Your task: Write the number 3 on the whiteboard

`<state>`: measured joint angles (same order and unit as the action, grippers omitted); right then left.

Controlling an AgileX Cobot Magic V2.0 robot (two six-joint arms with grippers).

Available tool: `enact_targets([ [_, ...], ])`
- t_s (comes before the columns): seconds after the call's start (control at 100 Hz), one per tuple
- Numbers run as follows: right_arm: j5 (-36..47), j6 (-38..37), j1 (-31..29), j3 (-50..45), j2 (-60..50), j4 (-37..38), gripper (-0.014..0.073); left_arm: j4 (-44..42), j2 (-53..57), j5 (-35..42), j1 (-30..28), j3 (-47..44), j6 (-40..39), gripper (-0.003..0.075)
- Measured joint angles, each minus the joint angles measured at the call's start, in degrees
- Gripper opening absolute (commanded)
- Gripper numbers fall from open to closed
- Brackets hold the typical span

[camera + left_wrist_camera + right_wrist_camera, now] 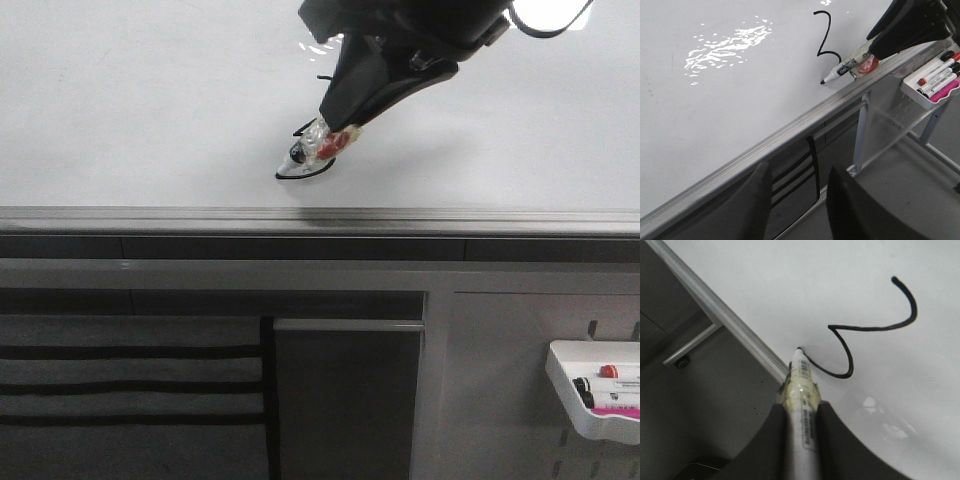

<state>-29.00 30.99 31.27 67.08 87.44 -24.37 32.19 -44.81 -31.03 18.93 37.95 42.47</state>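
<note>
The large glossy white whiteboard [140, 100] ends at a grey metal edge rail [200, 218], and the thin black hand-drawn number 3 [867, 330] sits close to that rail, with wide bare board beyond it on the other sides. The right hand [801, 415] is clamped on a tape-wrapped black marker [801, 390], whose tip touches the end of the digit's bottom tail, just beside the rail. The front view hides most of the digit behind the dark hand, showing only the top end, the middle notch and the tail's curve; the right wrist view shows it whole. The left hand [796, 200] hangs off the board's edge, its dark fingers [752, 210] parted with nothing between them. A small white tray [920, 95] of markers hangs below the rail; their number is hard to tell.
</note>
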Motion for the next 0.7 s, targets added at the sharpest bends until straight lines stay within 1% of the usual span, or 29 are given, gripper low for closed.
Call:
enact_targets([
  [0.14, -3.89, 0.00, 0.29, 0.49, -3.32, -0.78, -0.0022, 0.00, 0.00, 0.00, 0.00, 0.00, -0.04, 0.0237],
  [0.26, -5.61, 0.17, 1.08, -2.57, -10.06, -2.19, -0.0022, 0.00, 0.00, 0.00, 0.00, 0.00, -0.04, 0.0237],
  [0.43, -9.57, 2.91, 1.74, -7.53, -19.89, -2.52, -0.0022, 0.00, 0.00, 0.00, 0.00, 0.00, -0.04, 0.0237],
  [0.59, -12.79, 3.83, 1.86, -10.61, -26.09, -2.52, -0.0022, 0.00, 0.00, 0.00, 0.00, 0.00, -0.04, 0.0237],
  [0.7, -14.70, 8.34, 1.86, -11.25, -28.72, -2.41, -0.0022, 0.00, 0.00, 0.00, 0.00, 0.00, -0.04, 0.0237],
])
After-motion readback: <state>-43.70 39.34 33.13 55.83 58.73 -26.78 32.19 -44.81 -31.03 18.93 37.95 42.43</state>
